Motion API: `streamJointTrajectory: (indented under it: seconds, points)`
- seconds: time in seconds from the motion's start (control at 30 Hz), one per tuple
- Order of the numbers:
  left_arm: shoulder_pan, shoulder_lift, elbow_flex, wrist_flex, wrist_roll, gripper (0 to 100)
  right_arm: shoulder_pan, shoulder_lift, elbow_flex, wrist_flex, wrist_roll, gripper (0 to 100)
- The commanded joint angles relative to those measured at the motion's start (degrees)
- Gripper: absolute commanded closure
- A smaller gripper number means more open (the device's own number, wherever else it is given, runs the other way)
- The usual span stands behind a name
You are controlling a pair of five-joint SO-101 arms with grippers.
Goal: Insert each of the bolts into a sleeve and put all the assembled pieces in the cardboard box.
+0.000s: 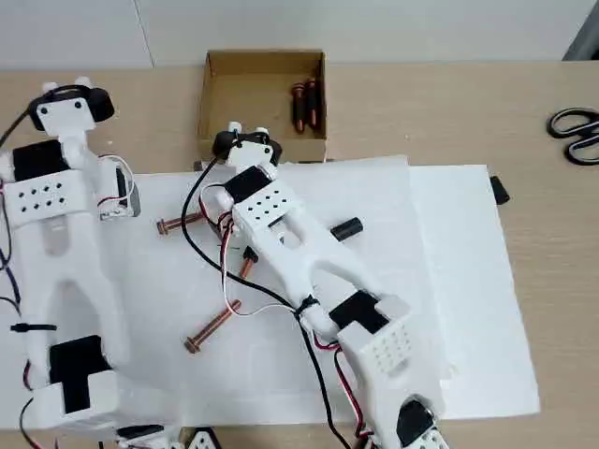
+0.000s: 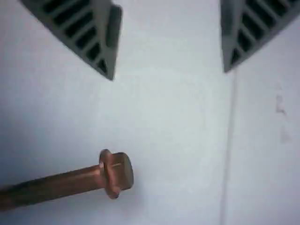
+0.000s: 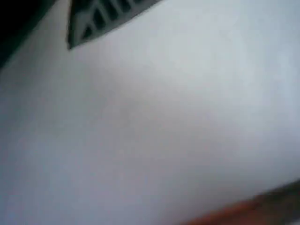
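Left gripper (image 2: 168, 70), out left of the cardboard box (image 1: 202, 103): ribbed grey fingers (image 2: 84, 28) spread wide, empty. Its wrist view catches a copper bolt (image 2: 70, 180) with a flanged hex head; up high it's a thin rod. Two sleeved bolts (image 1: 304, 103) lie in the box. Right gripper (image 1: 217, 201), just in front: can't tell its grip.

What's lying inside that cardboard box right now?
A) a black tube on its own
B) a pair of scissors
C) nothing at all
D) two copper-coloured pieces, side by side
D: two copper-coloured pieces lie side by side near the right wall of the cardboard box, while the scissors lie well outside it.
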Motion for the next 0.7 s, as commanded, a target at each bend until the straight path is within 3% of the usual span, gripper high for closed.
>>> streamJointTrajectory:
  seconds: [0.0, 0.27, 0.47, 0.67]
  points:
    - [-0.4, -3.3, -0.8, -0.4, -0.4, 86, 1.6, 0.7, -2.7, -1.1, -0.1, 80.5]
    - [-0.4, -3.3, -0.8, -0.6, -0.4, 86, 2.5, 2.6, -2.7, -2.0, -0.1, 81.5]
    - [-0.4, -3.3, -0.8, -0.6, -0.4, 86, 2.7, 2.3, -2.7, -2.0, -0.1, 99.8]
    - [-0.4, -3.2, -0.8, -0.7, -0.4, 86, 3.7, 1.5, -3.0, -1.3, -0.2, 99.6]
